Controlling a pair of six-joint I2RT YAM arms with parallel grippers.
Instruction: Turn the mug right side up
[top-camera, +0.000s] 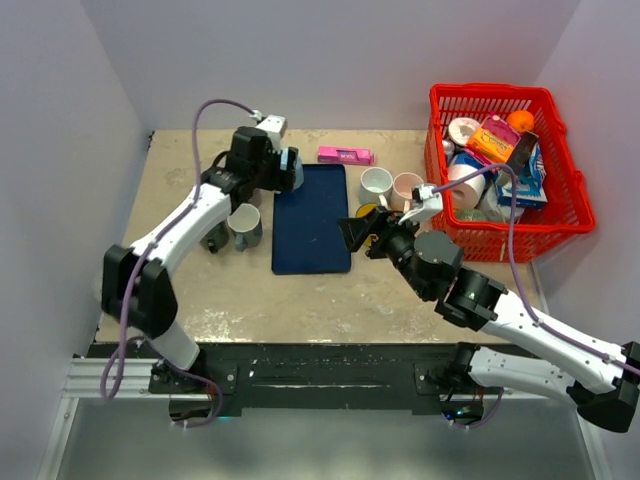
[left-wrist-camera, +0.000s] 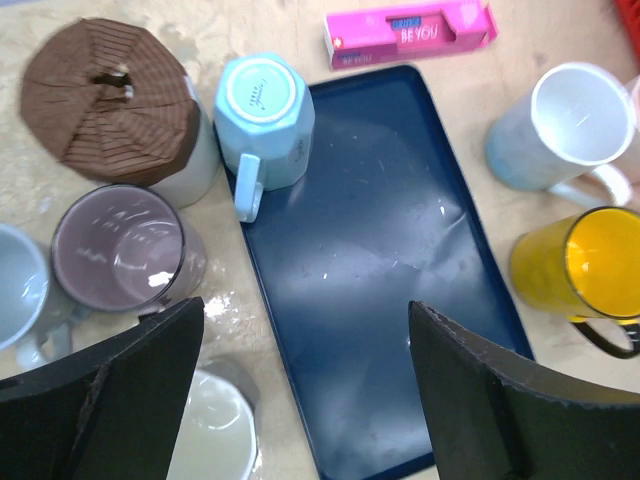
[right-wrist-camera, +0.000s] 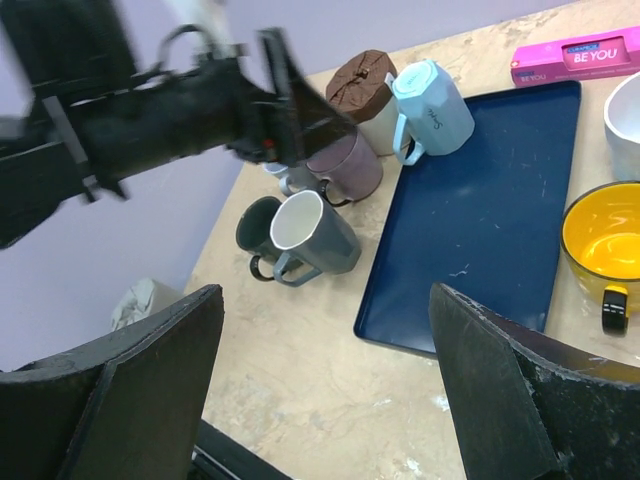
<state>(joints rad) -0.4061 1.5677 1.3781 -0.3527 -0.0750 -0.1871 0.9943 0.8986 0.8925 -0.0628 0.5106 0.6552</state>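
The light blue mug (left-wrist-camera: 262, 118) stands base-up at the far left corner of the blue tray (left-wrist-camera: 390, 290) on the desk (top-camera: 300, 300); the left end effector (left-wrist-camera: 305, 312) hovers above it, jaws wide, empty; the right end effector (right-wrist-camera: 325, 295) also gapes wide, holding nothing.

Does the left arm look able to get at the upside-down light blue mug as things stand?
Probably yes: the left gripper is open close above the light blue mug, its top uncovered, though a brown-lidded cup crowds one side.
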